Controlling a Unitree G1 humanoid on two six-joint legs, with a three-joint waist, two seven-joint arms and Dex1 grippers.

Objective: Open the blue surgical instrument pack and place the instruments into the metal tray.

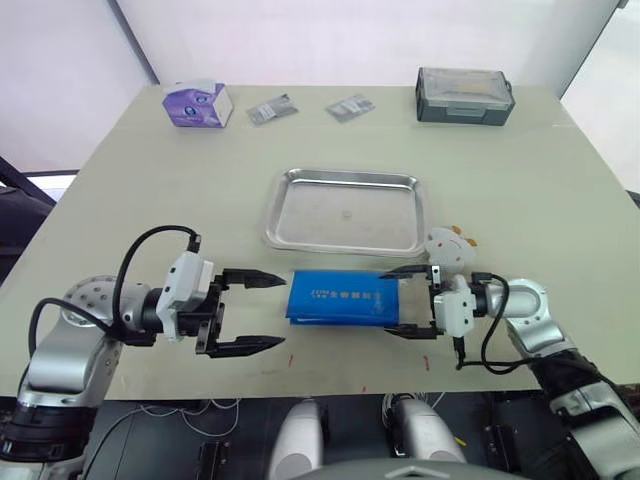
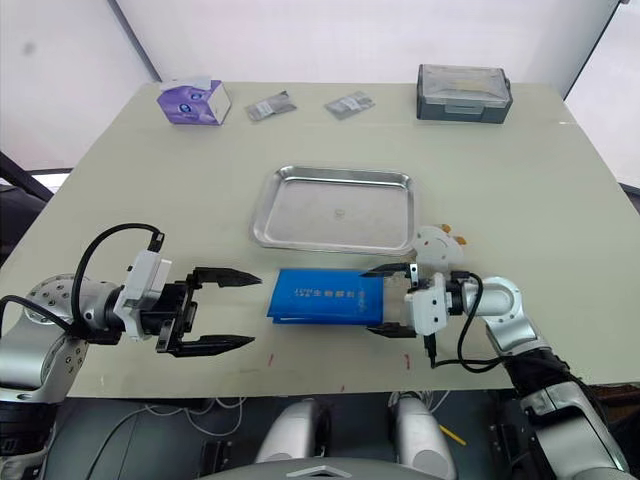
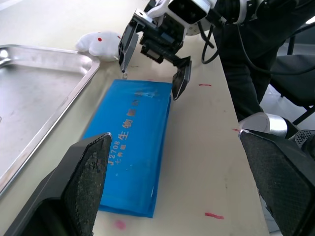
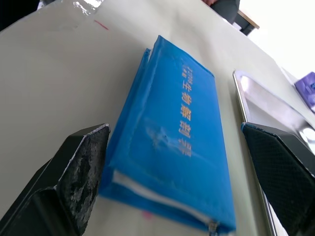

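On your pale table (image 1: 520, 180), the closed flat blue pouch (image 1: 343, 297) lies just before the shiny steel tray (image 1: 346, 211); right gripper (image 1: 412, 301) straddles its end, left gripper (image 1: 250, 312) gapes nearby.

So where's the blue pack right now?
The blue pack lies closed on the table's near edge, just in front of the metal tray, between the open left pincer and open right pincer.
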